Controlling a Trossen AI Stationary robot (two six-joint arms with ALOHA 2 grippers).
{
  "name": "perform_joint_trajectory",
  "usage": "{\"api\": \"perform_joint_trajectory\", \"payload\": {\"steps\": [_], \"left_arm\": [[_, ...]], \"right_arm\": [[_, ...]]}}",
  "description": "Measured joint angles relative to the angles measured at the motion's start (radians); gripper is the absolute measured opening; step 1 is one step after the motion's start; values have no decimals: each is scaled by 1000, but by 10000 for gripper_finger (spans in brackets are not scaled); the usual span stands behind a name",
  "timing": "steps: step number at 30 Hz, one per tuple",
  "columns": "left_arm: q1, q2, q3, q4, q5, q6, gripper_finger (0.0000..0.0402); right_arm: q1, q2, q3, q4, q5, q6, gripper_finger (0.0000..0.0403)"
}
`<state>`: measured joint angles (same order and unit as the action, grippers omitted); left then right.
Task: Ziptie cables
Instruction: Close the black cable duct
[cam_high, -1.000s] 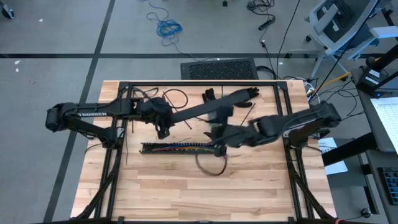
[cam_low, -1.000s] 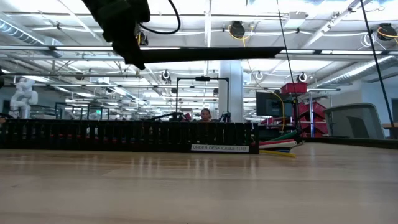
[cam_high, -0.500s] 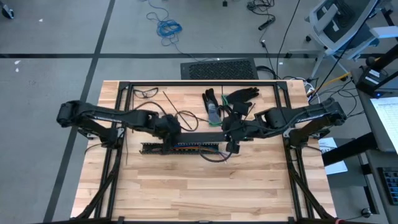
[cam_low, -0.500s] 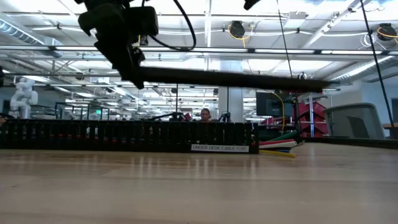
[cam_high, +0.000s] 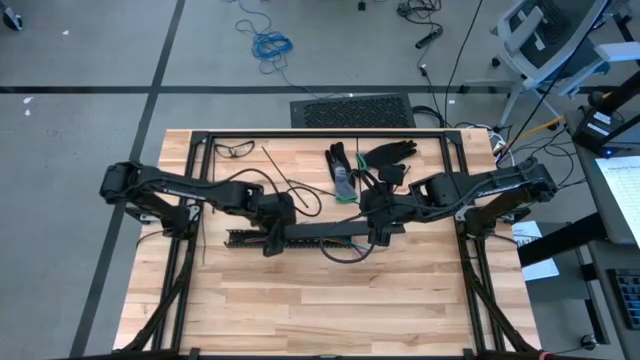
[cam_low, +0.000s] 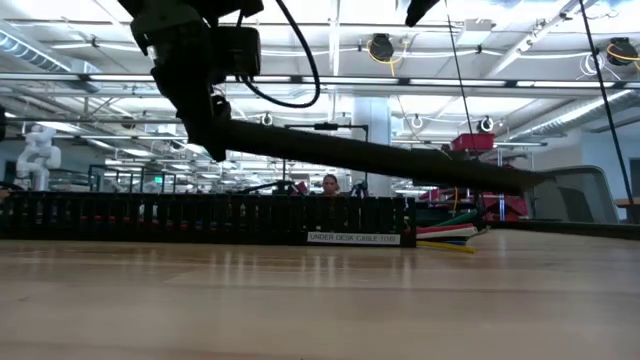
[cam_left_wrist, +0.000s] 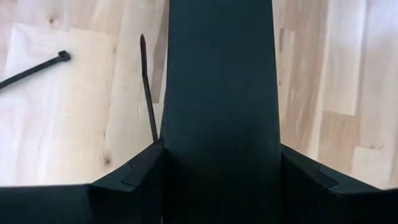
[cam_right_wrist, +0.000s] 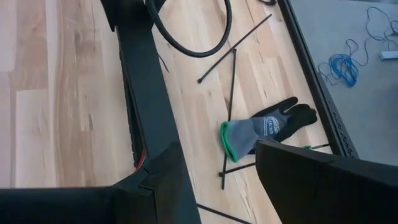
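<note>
Here, your coloured bundle of thin cables (cam_low: 452, 226) lies in the long black slotted rail (cam_low: 200, 218) across the middle of the wooden table (cam_high: 300, 310). In the low view only its white, green, red and yellow ends show, poking out of the rail's end at centre right. From above you can see only bits of the wires, because a long flat black cover bar (cam_high: 320, 231) hangs over the rail.

Your thin dark plastic zipties (cam_right_wrist: 232, 87) lie loose on the wood behind the rail, near a black glove with a green cuff (cam_right_wrist: 273, 127). Two more show beside the bar in the left wrist view, one at upper left (cam_left_wrist: 34, 67).

You have the left gripper (cam_high: 270, 243) clamped on the bar's left end; its wrist view shows the bar filling the gap between both fingers (cam_left_wrist: 140, 174). In the low view the bar slopes down from that grip at upper left to its far end at centre right, clear of the rail.

Your right gripper (cam_high: 375, 235) sits over the bar's other end with its fingers apart. Bare wood and the glove show between them, and the bar runs up to one finger (cam_right_wrist: 161, 180).

A loop of thick black cable (cam_right_wrist: 193, 37) lies beyond the bar.
</note>
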<state>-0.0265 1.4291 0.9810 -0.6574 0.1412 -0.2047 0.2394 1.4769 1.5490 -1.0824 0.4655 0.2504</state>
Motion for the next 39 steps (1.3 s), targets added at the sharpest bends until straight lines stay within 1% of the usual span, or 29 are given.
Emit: {"api": "perform_joint_trajectory", "payload": {"steps": [10,15,20,22,24,25,27,29,30,33,37,39], "left_arm": [[0,113,0,16,-18,0,229],[0,116,0,15,-29,0,229],[-4,95,0,10,18,0,229],[-10,87,0,11,26,6,229],[-17,81,0,7,25,24,229],[-22,80,0,7,24,32,229],[-29,80,0,6,9,36,229],[-34,80,0,8,-7,56,229],[-36,80,0,8,-21,70,229],[-41,80,0,8,-68,105,229],[-42,80,0,9,-75,108,229],[-42,80,0,10,-75,108,229]], "right_arm": [[0,0,0,-26,1,0,190],[0,0,0,-28,1,0,190],[0,0,0,-40,-8,5,190],[0,0,0,-65,-62,30,190],[-7,5,0,-120,-132,72,190],[-11,9,0,-151,-150,97,190],[-11,23,-2,-216,-156,148,190],[-11,29,-16,-233,-159,178,190],[-11,33,-29,-227,-166,190,190],[-11,36,-93,-162,-272,213,189],[3,38,-221,-55,-442,198,189],[18,38,-298,-1,-486,186,189]]}}
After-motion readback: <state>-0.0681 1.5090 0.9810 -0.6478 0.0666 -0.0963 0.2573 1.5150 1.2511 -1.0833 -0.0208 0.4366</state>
